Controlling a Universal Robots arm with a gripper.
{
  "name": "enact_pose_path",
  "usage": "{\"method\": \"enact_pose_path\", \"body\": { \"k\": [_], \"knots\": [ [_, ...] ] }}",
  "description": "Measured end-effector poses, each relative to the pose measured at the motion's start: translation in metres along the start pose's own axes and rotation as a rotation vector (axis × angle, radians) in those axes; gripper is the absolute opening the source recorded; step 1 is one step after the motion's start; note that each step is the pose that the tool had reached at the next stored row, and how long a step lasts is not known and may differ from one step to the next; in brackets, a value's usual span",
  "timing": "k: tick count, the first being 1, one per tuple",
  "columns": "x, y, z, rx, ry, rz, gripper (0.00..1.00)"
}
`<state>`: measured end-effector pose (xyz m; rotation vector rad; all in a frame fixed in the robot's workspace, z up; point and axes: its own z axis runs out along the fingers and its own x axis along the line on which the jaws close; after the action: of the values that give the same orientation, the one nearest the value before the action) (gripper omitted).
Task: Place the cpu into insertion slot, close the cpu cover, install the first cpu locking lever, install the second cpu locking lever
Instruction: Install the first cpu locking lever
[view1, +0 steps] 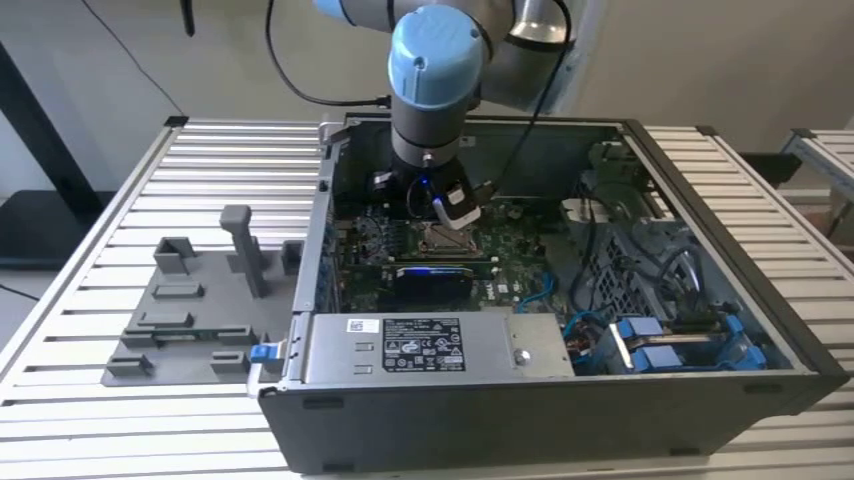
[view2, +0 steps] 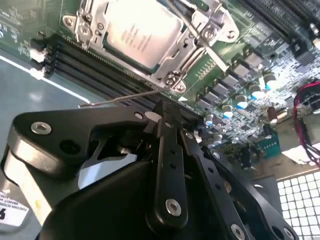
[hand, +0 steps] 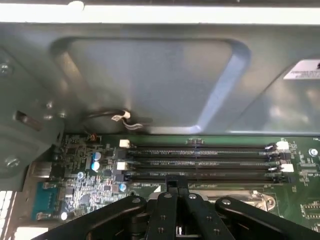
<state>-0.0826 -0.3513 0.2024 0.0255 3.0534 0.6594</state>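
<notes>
Silver cpu (view2: 142, 32) inside closed cover (view2: 192, 50), hand (view2: 164, 106) beside

Blue-capped arm (view1: 431, 70) pointing down at a slant, wrist tilted, gripper (view2: 163, 106) lowermost (fingers drawn together, tips touching)

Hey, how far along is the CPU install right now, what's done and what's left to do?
Done: the cpu sits in its socket, and the cpu cover looks lowered over its edges. In hand: the gripper, shut, is at a thin wire lever that sticks out sideways from the socket corner; whether they touch is unclear. Left: that lever looks unlatched, so the lever locking seems unfinished.
</notes>
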Motion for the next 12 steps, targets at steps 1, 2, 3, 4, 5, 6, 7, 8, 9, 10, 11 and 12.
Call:
{"method": "enact_pose_path", "body": {
  "k": [1, 2, 3, 4, 5, 6, 7, 8, 9, 10, 11, 12],
  "knots": [
    [0.0, -0.0002, 0.0005, -0.0002, -0.0002, 0.0, 0.11],
    [0.0, -0.0004, 0.0008, 0.0, -0.0009, -0.001, 0.11],
    [0.0, -0.0006, 0.0011, 0.0001, -0.0017, -0.001, 0.11],
    [-0.0001, -0.0008, 0.0016, -0.0001, -0.0024, -0.001, 0.11],
    [-0.0001, -0.001, 0.0022, 0.0, -0.0029, -0.002, 0.11],
    [-0.0001, -0.0013, 0.0028, 0.0, -0.0033, -0.002, 0.11],
    [-0.0002, -0.0014, 0.0034, 0.0, -0.0035, -0.002, 0.11],
    [-0.0005, -0.0016, 0.0038, 0.0001, -0.0035, -0.002, 0.11],
    [-0.0009, -0.0017, 0.0041, 0.0001, -0.0035, -0.002, 0.11],
    [-0.0013, -0.0018, 0.0045, 0.0001, -0.0036, -0.002, 0.11],
    [-0.0019, -0.0018, 0.0048, 0.0001, -0.0036, -0.002, 0.11],
    [-0.0026, -0.0019, 0.0051, 0.0001, -0.0036, -0.002, 0.11]
  ]
}}
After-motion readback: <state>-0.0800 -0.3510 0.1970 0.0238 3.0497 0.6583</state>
